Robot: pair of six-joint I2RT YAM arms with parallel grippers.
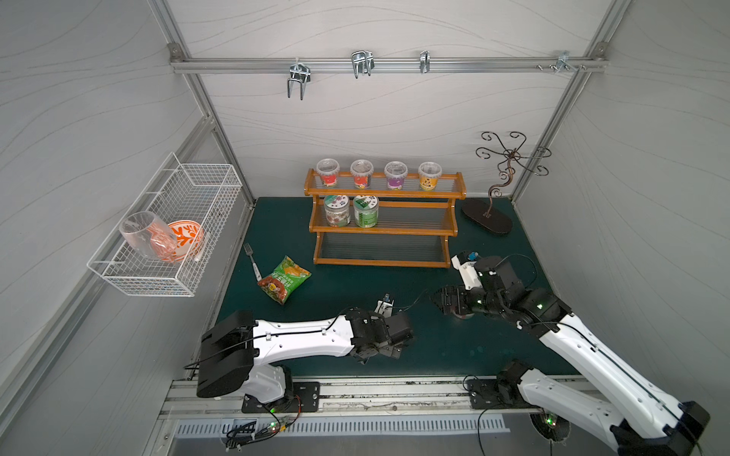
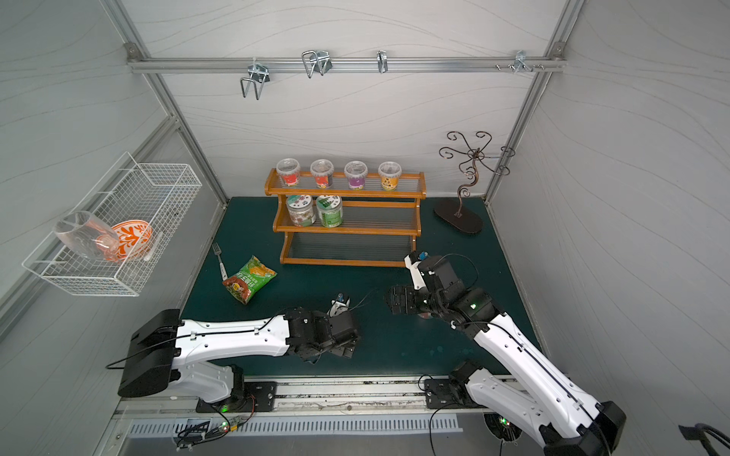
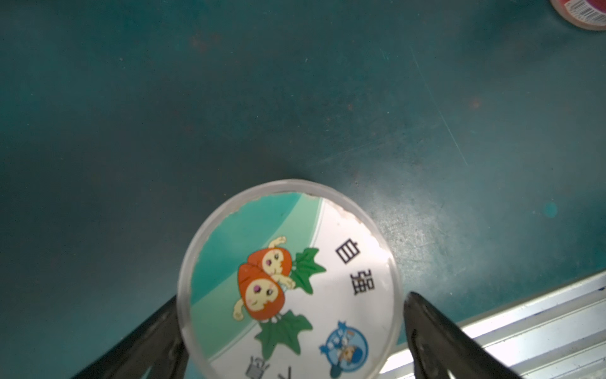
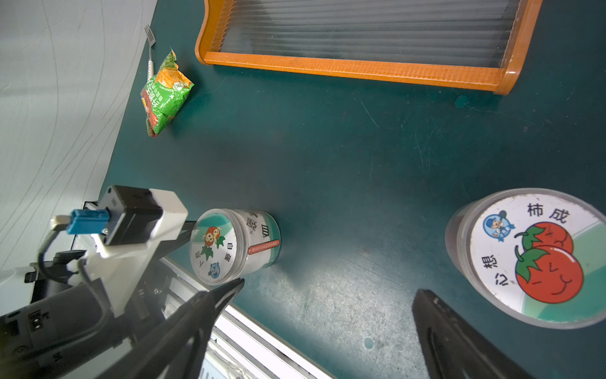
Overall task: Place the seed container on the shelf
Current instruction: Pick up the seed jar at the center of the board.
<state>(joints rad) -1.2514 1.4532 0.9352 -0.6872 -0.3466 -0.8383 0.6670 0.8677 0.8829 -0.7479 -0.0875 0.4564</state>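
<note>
While it stands before the shelf, the carrot-lid seed container is flanked by spread left jaws. The right jaws are spread, empty.

Top views look down on shelf; wrist views hug the mat.

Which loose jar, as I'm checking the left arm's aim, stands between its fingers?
The jar with orange cartoon figures on its lid, flanked by the open left gripper. The tomato-lid jar stands outside the right gripper's jaws.
</note>
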